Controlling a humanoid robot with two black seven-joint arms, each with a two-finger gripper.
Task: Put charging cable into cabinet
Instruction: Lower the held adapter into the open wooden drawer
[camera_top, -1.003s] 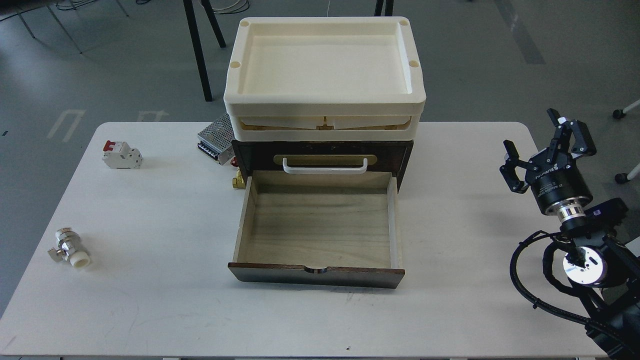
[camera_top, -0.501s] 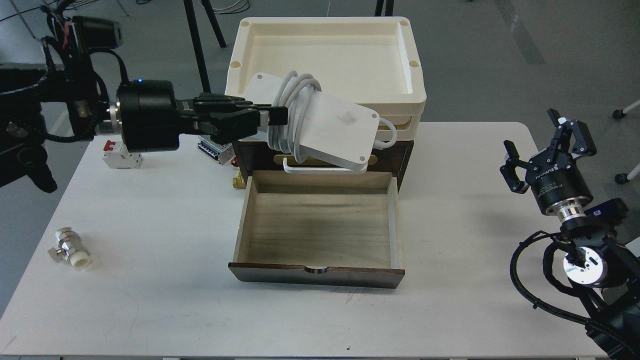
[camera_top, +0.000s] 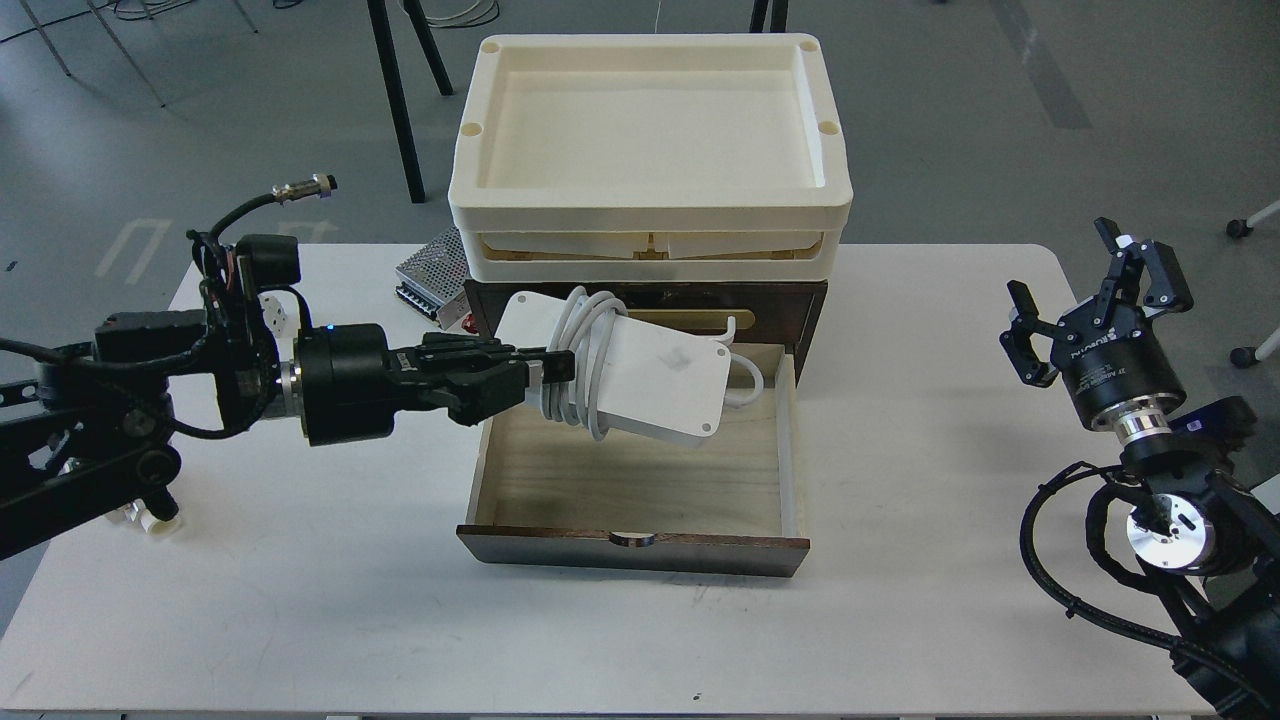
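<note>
The task looks more than halfway done. The left tool (camera_top: 545, 370) is clenched on the charging cable (camera_top: 640, 378), a flat white rounded-rectangle plastic block with a white cord wound round its middle. It grips the block at the wound cord and holds it tilted in the air above the rear half of the open pale wood drawer (camera_top: 640, 480). That drawer is pulled out of the dark brown wooden cabinet (camera_top: 810, 310), which carries stacked cream plastic trays (camera_top: 650, 215) on top. The drawer floor that shows is bare, and the block does not seem to touch it, though how high it hangs cannot be judged.

What remains, in my judgement, is to lower the block inside the drawer walls, let go and pull the arm out; closing the drawer may follow. The cord loop (camera_top: 745, 375) trailing at the far end near the white handle could snag.

The right tool (camera_top: 1085, 300) stands released, fingers spread, holding nothing, well apart at the right edge of the white bench (camera_top: 900, 620).
</note>
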